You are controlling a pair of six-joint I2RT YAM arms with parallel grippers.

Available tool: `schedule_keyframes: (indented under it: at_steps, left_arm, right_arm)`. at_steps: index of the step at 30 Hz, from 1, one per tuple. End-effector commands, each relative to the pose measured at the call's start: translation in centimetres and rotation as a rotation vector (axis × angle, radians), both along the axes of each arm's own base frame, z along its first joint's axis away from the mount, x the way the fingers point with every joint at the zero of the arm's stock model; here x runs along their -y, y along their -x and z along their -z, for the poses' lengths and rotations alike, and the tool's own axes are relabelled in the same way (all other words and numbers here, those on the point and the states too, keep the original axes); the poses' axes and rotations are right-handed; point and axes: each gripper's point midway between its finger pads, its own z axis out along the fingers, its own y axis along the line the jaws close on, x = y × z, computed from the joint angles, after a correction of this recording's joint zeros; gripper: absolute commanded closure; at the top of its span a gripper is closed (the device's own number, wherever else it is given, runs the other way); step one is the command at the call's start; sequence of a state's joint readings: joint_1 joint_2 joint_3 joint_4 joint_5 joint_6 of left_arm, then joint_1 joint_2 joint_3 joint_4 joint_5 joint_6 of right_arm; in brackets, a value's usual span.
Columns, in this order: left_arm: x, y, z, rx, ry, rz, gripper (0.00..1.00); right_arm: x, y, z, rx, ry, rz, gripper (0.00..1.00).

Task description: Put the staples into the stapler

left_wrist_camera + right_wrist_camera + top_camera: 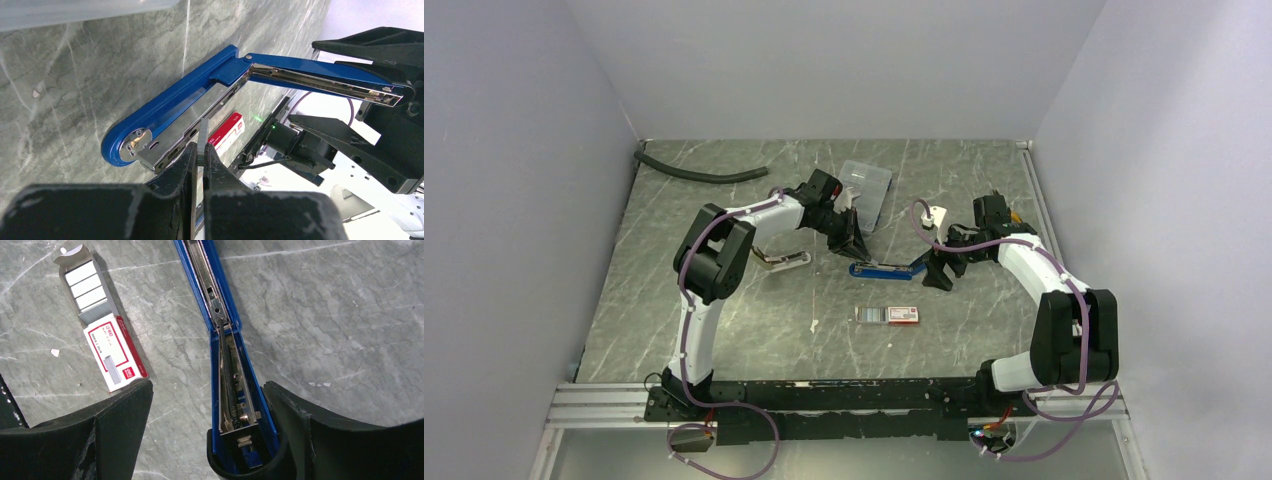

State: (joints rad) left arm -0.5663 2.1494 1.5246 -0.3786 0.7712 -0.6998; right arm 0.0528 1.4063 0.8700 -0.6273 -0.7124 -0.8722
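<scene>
Left jaws clenched on staple strip (202, 142), right jaws spread | white-red box (114, 350) near stapler (170, 102), clear case (865, 185) behind | strip tip at stapler's open magazine; lid rests inside right jaws.

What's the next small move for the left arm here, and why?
Probably lower the left gripper slightly, seating its pinched staple strip in the stapler's open silver rail: the strip is right at the rail, and the open right gripper cradles the raised lid.

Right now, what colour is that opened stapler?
The stapler is bright blue with a silvery metal channel inside, seen best in the left wrist view.
</scene>
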Motion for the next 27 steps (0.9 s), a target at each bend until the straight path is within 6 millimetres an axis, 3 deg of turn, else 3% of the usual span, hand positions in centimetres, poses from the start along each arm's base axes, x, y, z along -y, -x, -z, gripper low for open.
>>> schedule_keyframes:
  at_steps: [1, 15, 27]
  left_arm:
    - [0.4, 0.0, -3.1, 0.05, 0.055, 0.006, 0.97]
    - [0.2, 0.0, -3.1, 0.054, 0.044, -0.009, 0.97]
    - [-0.1, 0.0, -2.1, 0.032, 0.012, -0.02, 0.97]
  right_arm:
    - [-0.4, -1.0, -1.3, 0.045, -0.024, -0.025, 0.15]
    - [-0.3, -0.9, -1.1, 0.032, -0.023, -0.026, 0.15]
    - [-0.4, -0.9, -1.1, 0.028, -0.022, -0.028, 0.15]
